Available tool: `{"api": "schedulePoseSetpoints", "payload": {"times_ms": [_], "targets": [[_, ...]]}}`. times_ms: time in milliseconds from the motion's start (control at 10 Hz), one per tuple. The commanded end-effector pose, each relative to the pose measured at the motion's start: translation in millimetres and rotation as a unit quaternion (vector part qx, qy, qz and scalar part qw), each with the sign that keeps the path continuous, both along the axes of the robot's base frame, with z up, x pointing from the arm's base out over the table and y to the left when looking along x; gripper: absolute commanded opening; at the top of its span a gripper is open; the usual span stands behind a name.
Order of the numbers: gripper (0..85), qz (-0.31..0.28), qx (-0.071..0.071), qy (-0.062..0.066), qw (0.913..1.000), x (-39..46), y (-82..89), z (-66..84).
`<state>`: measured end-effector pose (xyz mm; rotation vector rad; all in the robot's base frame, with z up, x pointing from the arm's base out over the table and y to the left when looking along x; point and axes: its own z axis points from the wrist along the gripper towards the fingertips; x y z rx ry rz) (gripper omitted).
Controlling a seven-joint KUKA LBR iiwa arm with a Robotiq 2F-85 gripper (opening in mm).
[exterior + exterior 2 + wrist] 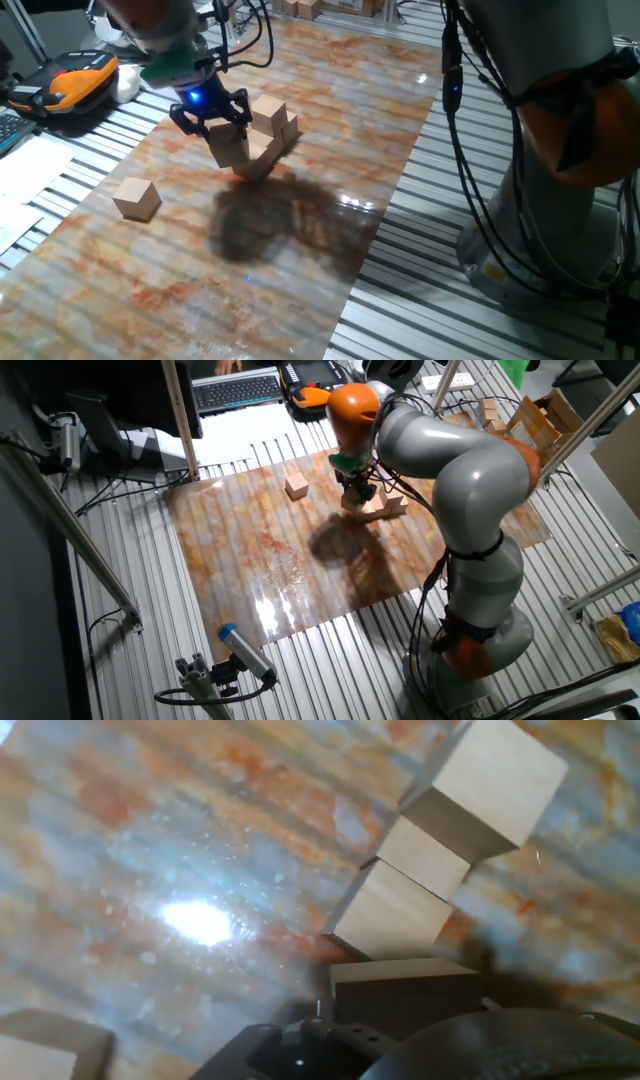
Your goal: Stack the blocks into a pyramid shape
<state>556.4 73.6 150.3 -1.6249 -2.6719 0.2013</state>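
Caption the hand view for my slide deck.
Pincer holding a tan wooden cube beside stacked tan wooden cubes on the marbled mat.

Blocks (136, 198): bare pale wood, matt, smooth faces, no paint. Mat (300, 250) under them: glossy, marbled orange-grey sheet, throwing bright glare. Bench (420, 300): ribbed metal slats, dull sheen. Gripper (212, 122): black, matt. Arm (470, 470) shell: smooth grey, satin.

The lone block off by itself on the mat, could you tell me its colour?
Plain light tan, unpainted wood: the lone block shows best in one fixed view.
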Motion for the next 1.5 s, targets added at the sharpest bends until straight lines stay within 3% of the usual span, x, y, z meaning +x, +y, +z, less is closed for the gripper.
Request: {"api": "schedulePoseSetpoints", "payload": {"times_ms": [0,100,400,600,900,1200,1300,1400], "targets": [[0.0,-0.477,0.014,-0.022,0.8783,-0.2,-0.2,0.1],[0.0,-0.473,0.019,-0.03,0.8803,0.7,-0.4,-0.5],[0.0,-0.451,0.026,-0.033,0.8917,-2.4,-1.7,-2.0],[0.0,-0.44,0.013,-0.017,0.898,-4.2,-2.4,-3.0],[0.0,-0.43,0.006,-0.007,0.9026,-2.1,-3.4,-6.7],[0.0,-0.419,0.02,-0.02,0.9077,-2.3,-3.6,-7.1],[0.0,-0.416,0.017,-0.016,0.9091,-2.3,-3.6,-7.1],[0.0,-0.413,0.023,-0.022,0.9102,-2.3,-3.6,-7.1]]}}
